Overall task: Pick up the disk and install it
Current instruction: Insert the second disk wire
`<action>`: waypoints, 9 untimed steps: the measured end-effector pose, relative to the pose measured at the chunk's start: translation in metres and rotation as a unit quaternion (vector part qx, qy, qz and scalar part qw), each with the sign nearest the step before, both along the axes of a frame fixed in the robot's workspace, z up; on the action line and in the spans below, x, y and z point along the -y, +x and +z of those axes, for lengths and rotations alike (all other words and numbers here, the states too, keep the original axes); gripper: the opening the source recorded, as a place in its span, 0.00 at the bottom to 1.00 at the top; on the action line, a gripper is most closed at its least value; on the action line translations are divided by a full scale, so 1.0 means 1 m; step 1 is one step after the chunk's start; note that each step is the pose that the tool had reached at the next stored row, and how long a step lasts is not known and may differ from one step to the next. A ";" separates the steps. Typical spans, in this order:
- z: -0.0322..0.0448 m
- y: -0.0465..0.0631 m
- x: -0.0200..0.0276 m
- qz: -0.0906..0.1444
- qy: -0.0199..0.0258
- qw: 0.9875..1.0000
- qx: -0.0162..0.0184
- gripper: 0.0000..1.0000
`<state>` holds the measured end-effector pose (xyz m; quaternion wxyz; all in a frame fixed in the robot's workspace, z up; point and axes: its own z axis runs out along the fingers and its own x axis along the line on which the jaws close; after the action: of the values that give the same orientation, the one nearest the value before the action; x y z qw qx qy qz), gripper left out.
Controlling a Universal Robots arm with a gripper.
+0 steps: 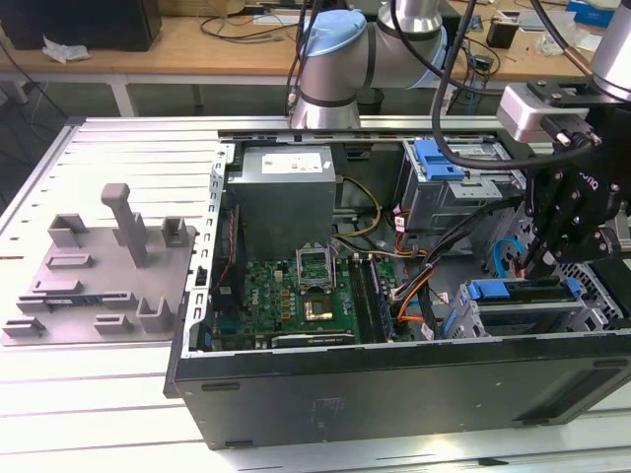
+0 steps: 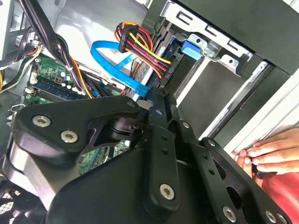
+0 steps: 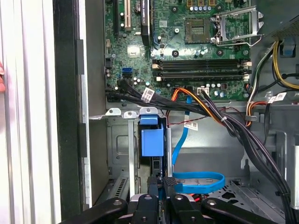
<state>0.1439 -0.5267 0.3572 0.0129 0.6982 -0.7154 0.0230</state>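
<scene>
**Blue-railed disk [image 3: 152,140] in its bay, cables crowding**

Orange and blue cables [image 3: 196,140] run just beside the slot and may snag; the gripper [image 3: 160,183] sits at the disk's edge, clamped or not I cannot tell; a hand [image 2: 268,154] beside the case risks pinching.

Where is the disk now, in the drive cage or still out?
In: the disk stands on edge inside the drive cage, with the gripper closed on its end.

Open black computer case [image 1: 394,394] on a slatted table [image 1: 99,414], grey fixture plate [image 1: 99,286] beside it.
</scene>
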 end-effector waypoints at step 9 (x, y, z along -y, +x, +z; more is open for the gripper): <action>-0.0021 0.000 0.0000 0.000 0.000 1.000 0.000 0.16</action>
<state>0.1440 -0.5267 0.3551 0.0129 0.6982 -0.7154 0.0230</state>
